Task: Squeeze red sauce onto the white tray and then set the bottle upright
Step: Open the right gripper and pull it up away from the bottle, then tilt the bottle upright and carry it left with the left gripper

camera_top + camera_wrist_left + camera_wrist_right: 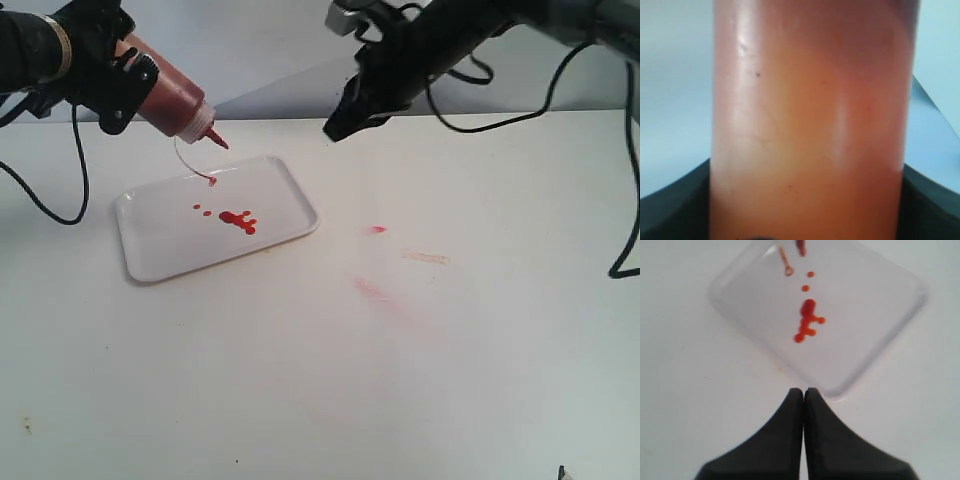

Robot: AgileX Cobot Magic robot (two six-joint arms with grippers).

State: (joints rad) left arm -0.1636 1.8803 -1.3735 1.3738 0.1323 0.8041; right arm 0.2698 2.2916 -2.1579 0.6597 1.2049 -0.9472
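Observation:
The bottle (pixel 175 100) hangs tilted above the table's far left, nozzle pointing down toward the white tray (pixel 160 245). My left gripper (pixel 118 85) is shut on the bottle's body, which fills the left wrist view (pixel 810 130). The small tethered cap (pixel 211 181) dangles over the tray's far edge. Red sauce (pixel 238 219) lies as a blob with a few small drops near the tray's middle, and shows again in the right wrist view (pixel 807 320). My right gripper (pixel 335 128) hovers shut and empty above the table, right of the tray (pixel 890 330).
Faint pinkish smears (pixel 372 288) and a small red spot (pixel 377 230) mark the white table right of the tray. A cable (pixel 45 205) droops at the far left, another (pixel 625 200) at the right edge.

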